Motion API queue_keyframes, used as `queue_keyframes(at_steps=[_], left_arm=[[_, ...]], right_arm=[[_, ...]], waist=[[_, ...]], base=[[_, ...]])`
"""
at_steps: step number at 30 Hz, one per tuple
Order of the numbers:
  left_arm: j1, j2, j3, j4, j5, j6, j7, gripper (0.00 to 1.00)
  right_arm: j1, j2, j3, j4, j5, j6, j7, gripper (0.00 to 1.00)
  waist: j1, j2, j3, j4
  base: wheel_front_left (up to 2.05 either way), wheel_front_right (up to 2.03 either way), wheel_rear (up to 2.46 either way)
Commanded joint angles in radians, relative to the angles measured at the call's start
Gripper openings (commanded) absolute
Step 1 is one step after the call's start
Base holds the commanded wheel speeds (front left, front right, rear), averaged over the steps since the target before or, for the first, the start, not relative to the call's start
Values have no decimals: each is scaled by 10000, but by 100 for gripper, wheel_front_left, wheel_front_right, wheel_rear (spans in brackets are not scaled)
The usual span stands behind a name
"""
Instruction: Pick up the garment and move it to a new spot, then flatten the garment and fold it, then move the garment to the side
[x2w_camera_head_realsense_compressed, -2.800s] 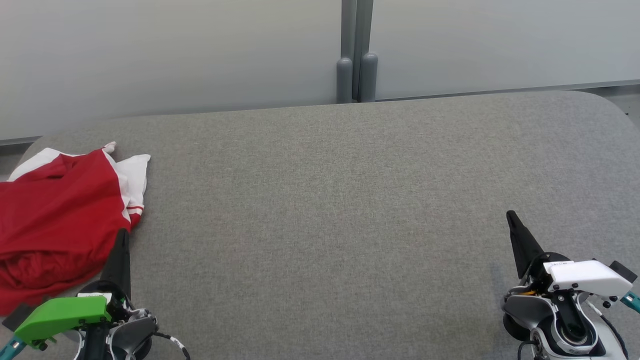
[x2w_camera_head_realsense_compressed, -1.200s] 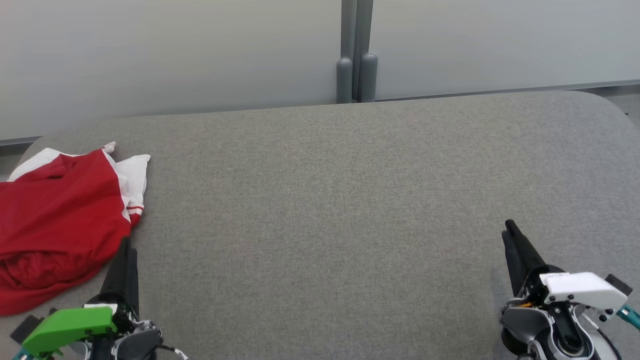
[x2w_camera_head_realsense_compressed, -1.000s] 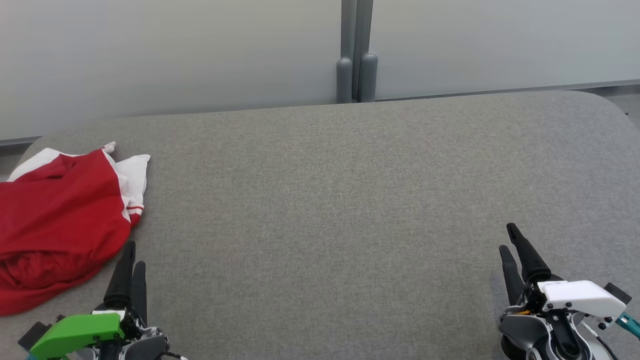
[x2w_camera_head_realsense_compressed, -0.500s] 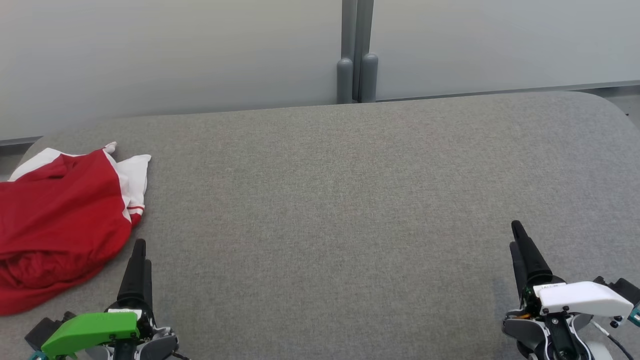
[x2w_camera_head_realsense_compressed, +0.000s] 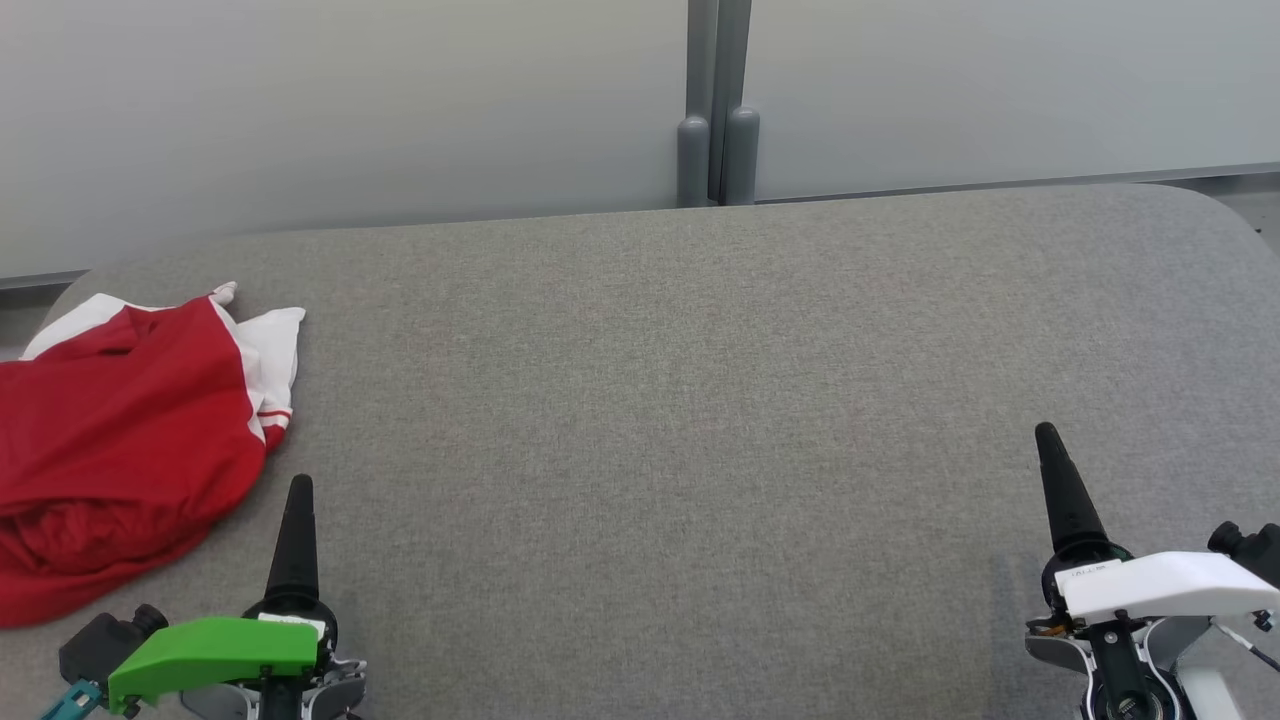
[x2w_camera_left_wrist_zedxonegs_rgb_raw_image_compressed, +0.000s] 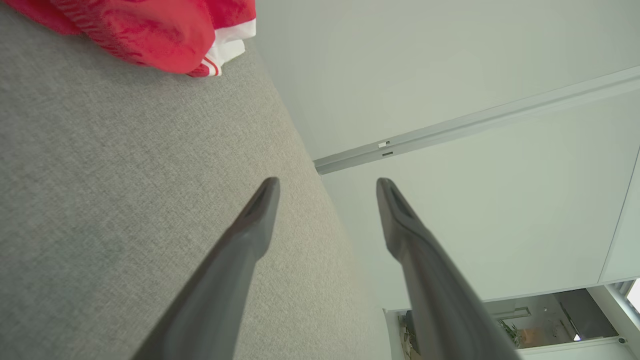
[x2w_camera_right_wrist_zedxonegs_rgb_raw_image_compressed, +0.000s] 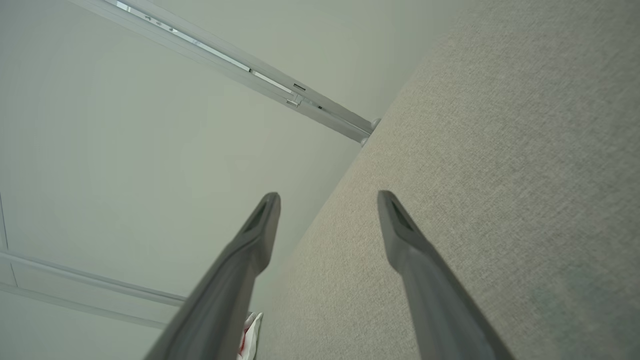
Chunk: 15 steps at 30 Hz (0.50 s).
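Garment: the garment (x2w_camera_head_realsense_compressed: 120, 440), red with white panels and a red-striped white cuff, lies crumpled at 9 o'clock in the head view. It sits on the left end of the table and runs off that view's left edge.
Table: the grey fabric-covered table (x2w_camera_head_realsense_compressed: 680, 400) has rounded far corners, and its far edge meets pale wall panels (x2w_camera_head_realsense_compressed: 300, 120) at 12 o'clock.
Post: a grey post (x2w_camera_head_realsense_compressed: 715, 110) stands between the panels at 12 o'clock, just behind the table's far edge.
Left gripper: the left gripper (x2w_camera_head_realsense_compressed: 299, 487), above a green housing (x2w_camera_head_realsense_compressed: 215, 650), sits at 7 o'clock in the head view and points toward 12. The garment's near edge lies toward 10 o'clock from its tip, near but apart.
Left fingers: in the left wrist view the two dark fingers (x2w_camera_left_wrist_zedxonegs_rgb_raw_image_compressed: 235, 265) stand spread with nothing between them. The garment shows at 11 o'clock there.
Right gripper: the right gripper (x2w_camera_head_realsense_compressed: 1046, 435), above a white housing (x2w_camera_head_realsense_compressed: 1165, 585), sits at 4 o'clock, well apart from the garment.
Right fingers: spread and empty in the right wrist view — table fabric behind one, wall behind the other, and a scrap of the garment at 7 o'clock.
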Motion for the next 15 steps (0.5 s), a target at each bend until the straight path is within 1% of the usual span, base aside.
queue_keyframes(at_steps=[1,2,15], left_arm=[[-107,76,-29,-168,541,5,-129,100],[-107,76,-29,-168,541,5,-129,100],[-133,182,-252,-51,3112,-18,-604,100]], right_arm=[[-60,-135,-45,-251,-581,3,-118,100],[-60,-135,-45,-251,-581,3,-118,100],[50,-459,21,-442,-3341,4,-534,100]], waist=[[0,22,1,6],[0,22,1,6],[0,30,-7,40]], base=[[0,0,0],[0,0,0],[0,0,0]])
